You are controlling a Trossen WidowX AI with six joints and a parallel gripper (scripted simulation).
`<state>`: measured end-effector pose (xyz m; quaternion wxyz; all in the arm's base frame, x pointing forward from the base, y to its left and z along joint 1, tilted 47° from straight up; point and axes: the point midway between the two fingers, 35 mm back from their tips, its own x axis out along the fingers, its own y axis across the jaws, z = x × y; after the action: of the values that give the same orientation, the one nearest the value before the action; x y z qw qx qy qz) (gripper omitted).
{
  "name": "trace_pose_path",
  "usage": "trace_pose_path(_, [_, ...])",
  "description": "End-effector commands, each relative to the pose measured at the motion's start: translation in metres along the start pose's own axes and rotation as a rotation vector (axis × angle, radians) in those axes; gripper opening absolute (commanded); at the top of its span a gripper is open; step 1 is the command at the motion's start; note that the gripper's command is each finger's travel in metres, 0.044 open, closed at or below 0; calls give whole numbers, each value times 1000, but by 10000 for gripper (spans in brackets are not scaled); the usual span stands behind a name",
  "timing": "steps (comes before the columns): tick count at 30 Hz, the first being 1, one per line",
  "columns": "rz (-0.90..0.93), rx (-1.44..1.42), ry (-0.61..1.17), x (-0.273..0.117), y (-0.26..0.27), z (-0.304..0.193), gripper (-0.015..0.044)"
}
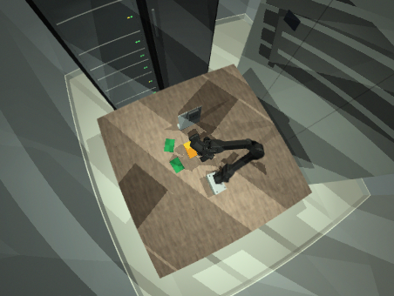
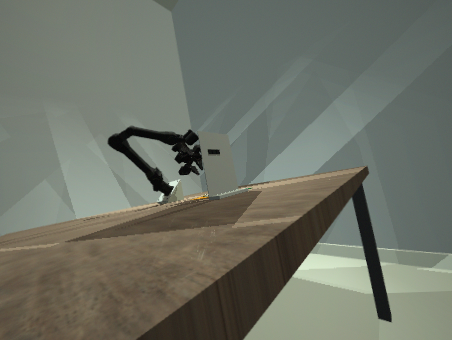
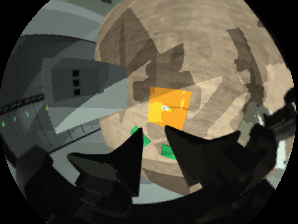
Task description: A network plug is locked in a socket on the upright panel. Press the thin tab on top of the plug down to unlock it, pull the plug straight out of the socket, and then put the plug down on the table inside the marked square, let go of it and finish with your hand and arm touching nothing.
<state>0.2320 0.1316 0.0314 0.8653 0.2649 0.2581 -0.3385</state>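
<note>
The plug [image 3: 165,108] is a small pale piece lying inside the orange marked square [image 1: 190,151] [image 3: 176,120] in the wrist view. It is too small to make out in the top and exterior views. My gripper [image 3: 153,128] [image 2: 194,165] is open partway, with nothing between its fingertips. It hangs above the table near the square, apart from the plug. The upright grey panel [image 1: 185,122] [image 2: 220,175] [image 3: 109,95] stands beside the square. Its dark sockets [image 3: 76,83] show no plug in them in the wrist view.
Two green patches lie near the square, one nearer the panel [image 1: 169,144] and one farther from it [image 1: 176,164]. The arm's white base plate [image 1: 215,187] is bolted to the wooden table [image 1: 174,231]. A dark server cabinet [image 1: 109,39] stands behind the table.
</note>
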Motion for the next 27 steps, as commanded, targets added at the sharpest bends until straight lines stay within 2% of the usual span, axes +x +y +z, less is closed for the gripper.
trace_pose_path(1, [5,8,4,-7,8,-1,156])
trace_pose_path(27, [11,12,6,-69,51,-1,156])
